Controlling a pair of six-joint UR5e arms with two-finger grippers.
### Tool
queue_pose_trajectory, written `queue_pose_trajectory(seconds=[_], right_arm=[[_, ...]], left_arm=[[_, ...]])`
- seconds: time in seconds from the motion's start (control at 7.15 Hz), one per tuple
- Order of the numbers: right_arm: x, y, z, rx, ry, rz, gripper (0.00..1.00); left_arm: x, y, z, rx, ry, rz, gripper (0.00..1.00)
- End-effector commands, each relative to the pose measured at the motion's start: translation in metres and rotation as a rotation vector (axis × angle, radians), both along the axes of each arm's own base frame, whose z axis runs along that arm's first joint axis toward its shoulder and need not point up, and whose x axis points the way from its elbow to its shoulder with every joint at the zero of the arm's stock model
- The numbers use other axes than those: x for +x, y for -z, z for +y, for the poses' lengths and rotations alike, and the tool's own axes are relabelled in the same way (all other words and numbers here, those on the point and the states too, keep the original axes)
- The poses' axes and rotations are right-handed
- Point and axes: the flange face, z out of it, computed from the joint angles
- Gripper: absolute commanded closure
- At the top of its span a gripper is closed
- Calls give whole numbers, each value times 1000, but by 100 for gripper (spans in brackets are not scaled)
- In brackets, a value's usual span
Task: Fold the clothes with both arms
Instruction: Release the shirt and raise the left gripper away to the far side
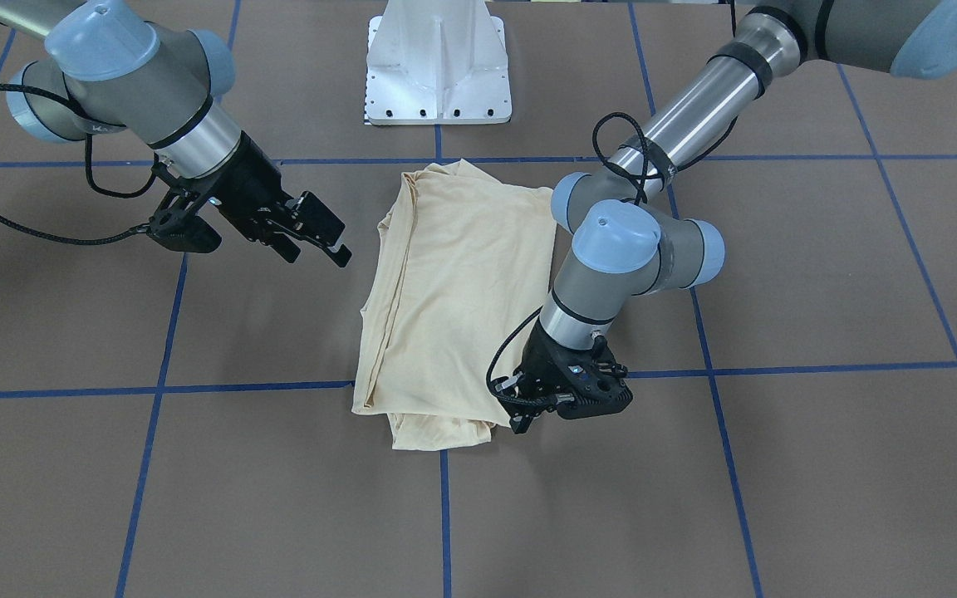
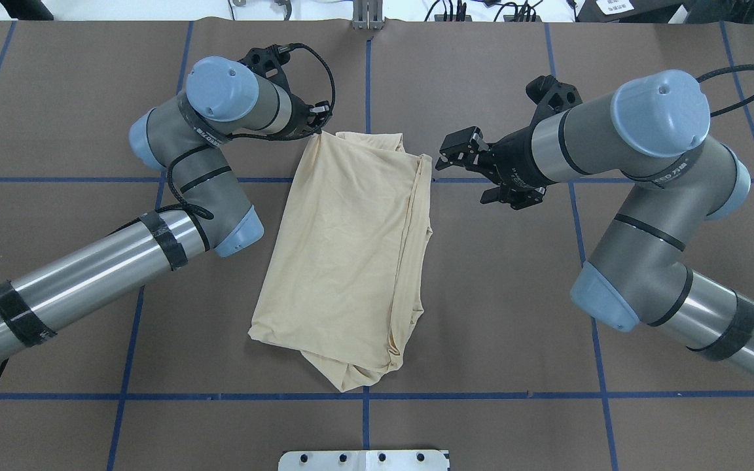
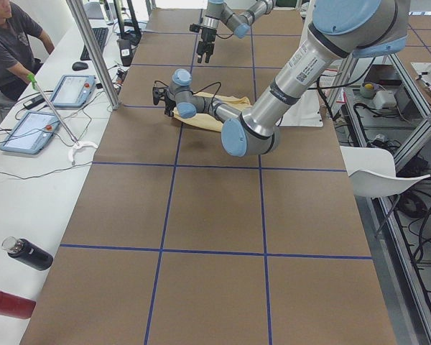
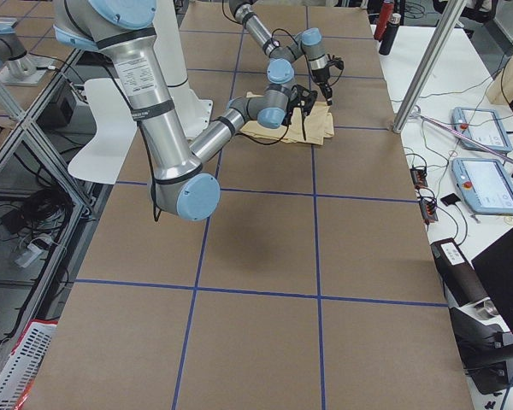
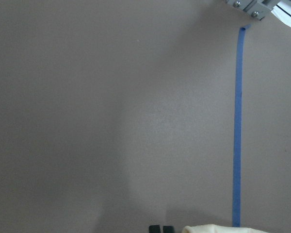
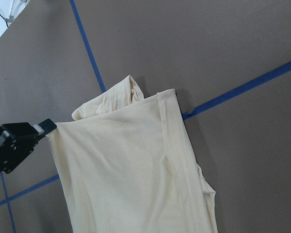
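Note:
The cream-yellow T-shirt lies folded into a long strip at the table's middle. Its print and neck tag are hidden. My left gripper sits low at the strip's far left corner. Its fingertips are closed on the cloth. In the right wrist view it pinches that corner of the shirt. My right gripper is open and empty. It hovers just to the right of the shirt's far right corner, and also shows in the front view.
The white pedestal base stands at the robot's side of the table. Blue tape lines grid the brown tabletop. An operator sits at a side bench with tablets, and bottles lie near the table's end.

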Motion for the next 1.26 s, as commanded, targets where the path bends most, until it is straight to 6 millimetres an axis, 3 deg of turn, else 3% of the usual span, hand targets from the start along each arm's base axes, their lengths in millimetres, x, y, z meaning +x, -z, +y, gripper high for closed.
queue_pose_trajectory(seconds=[0.0, 0.28, 0.42, 0.56, 0.7, 0.84, 0.98, 1.12], right_arm=[[3, 3, 2, 5, -1, -5, 0], [2, 2, 2, 4, -1, -4, 0], [2, -1, 2, 0, -3, 0, 0], [2, -3, 2, -1, -3, 2, 0], [1, -3, 2, 0, -4, 3, 0], [-2, 4, 3, 7, 7, -6, 0], [-4, 5, 4, 13, 18, -7, 0], [-9, 5, 5, 14, 19, -1, 0]], left_arm=[[0, -20, -18, -2, 37, -18, 100], [-22, -46, -43, -22, 92, -59, 100], [-43, -57, -57, -32, 121, -71, 100], [-53, -64, -62, -38, 132, -75, 100], [-55, -64, -63, -31, 131, -79, 16], [-61, -69, -59, -20, 123, -87, 0], [-75, -80, -47, -9, 120, -85, 0], [-106, -89, -41, 61, 104, -112, 0]])
